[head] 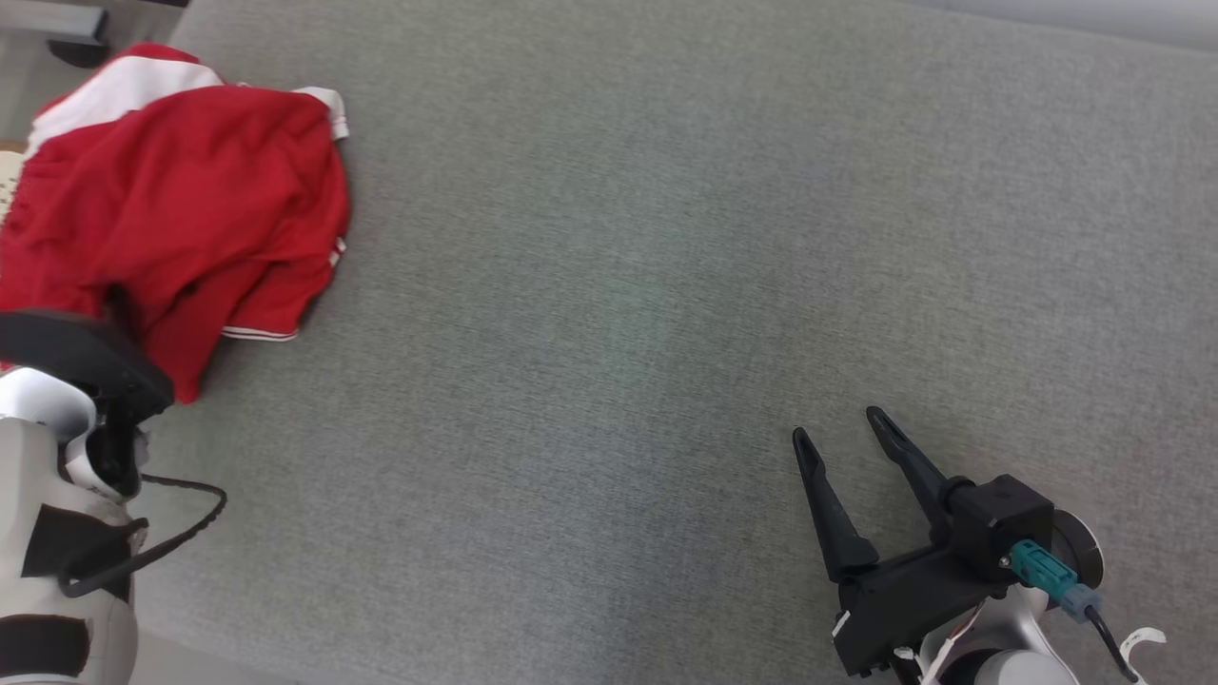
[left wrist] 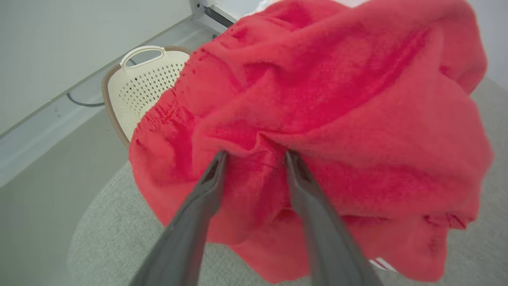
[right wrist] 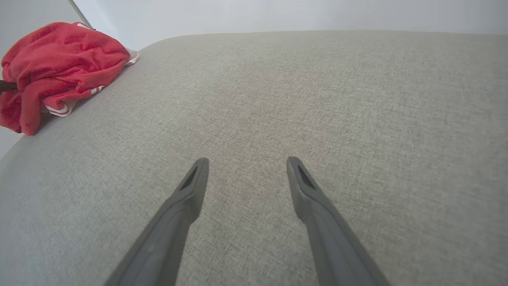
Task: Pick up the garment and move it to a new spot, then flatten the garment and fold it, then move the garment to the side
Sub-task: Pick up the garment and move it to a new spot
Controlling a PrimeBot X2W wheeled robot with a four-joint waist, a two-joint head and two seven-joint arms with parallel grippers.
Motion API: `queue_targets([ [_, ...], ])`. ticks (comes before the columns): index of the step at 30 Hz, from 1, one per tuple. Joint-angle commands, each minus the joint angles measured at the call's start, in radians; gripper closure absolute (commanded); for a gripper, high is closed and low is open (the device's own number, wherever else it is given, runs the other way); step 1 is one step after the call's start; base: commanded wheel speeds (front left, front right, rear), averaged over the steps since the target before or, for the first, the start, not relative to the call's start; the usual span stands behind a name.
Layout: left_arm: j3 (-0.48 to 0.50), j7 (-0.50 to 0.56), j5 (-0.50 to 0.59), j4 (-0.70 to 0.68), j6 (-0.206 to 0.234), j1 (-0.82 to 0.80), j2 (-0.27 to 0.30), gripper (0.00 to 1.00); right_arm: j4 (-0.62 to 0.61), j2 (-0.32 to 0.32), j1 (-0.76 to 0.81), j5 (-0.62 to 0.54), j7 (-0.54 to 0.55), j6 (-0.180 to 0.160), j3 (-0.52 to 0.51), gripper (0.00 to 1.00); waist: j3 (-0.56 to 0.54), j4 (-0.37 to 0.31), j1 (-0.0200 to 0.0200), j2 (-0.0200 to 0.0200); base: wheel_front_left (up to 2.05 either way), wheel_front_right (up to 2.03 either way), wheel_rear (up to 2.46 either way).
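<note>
- Dark grey fingers (left wrist: 190, 222) of the left gripper (left wrist: 256, 159), smooth, long and tapered, are seen closest in the left wrist view. They are set wide apart, with their tips pressed into the garment (left wrist: 317, 119) and a ridge of cloth bunched, not pinched, between them.
- The garment is seen as a crumpled heap of red, fuzzy-looking fabric with white panels and striped white trim at the hems. It is placed at the far left corner of the desk (head: 666, 285) and reaches past the rounded edge there.
- The desk is covered in grey cloth of a fine, even weave.
- The right gripper (head: 839, 426) is found over bare cloth at the near right, well apart from the garment. Its fingers are spread wide, with nothing between them.
- A cream plastic basket (left wrist: 147, 91) is brought in by the left wrist view. It is perforated with small holes, fitted with a loop handle and edged with a brown woven rim. It is partly hidden behind the garment, below the desk corner.
- In the head view the left fingers are covered by the arm's pale, black-capped wrist. A teal connector (head: 1042, 571) on the right wrist and a looped black cable (head: 171, 533) are shown there.
- The white panels are shown more plainly by the head view.
</note>
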Motion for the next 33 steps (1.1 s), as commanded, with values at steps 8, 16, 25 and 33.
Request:
queue_targets([
  [8, -0.018, -0.013, 0.008, 0.027, -0.009, -0.020, 0.025, 1.00, 0.051, 0.015, -0.028, 0.044, -0.041, 0.003, 0.035, 0.00, -0.073, -0.016, -0.0003, -0.0002, 0.00, 0.00, 0.00],
  [16, -0.041, 0.005, 0.001, -0.067, -0.061, -0.076, 0.103, 1.00, 0.153, 0.024, -0.053, 0.114, -0.135, 0.003, 0.050, 0.00, -0.197, -0.034, -0.0003, -0.0002, 0.00, 0.00, 0.00],
  [25, -0.129, 0.009, -0.024, -0.360, -0.085, -0.134, 0.065, 1.00, 0.260, 0.025, -0.063, 0.213, -0.253, 0.004, 0.023, 0.00, -0.313, -0.093, -0.0003, -0.0002, 0.00, 0.00, 0.00],
  [33, -0.220, 0.041, -0.089, -0.656, -0.086, -0.051, -0.032, 1.00, 0.307, 0.024, -0.077, 0.224, -0.290, 0.003, -0.028, 0.00, -0.369, -0.245, -0.0003, -0.0002, 0.00, 0.00, 0.00],
])
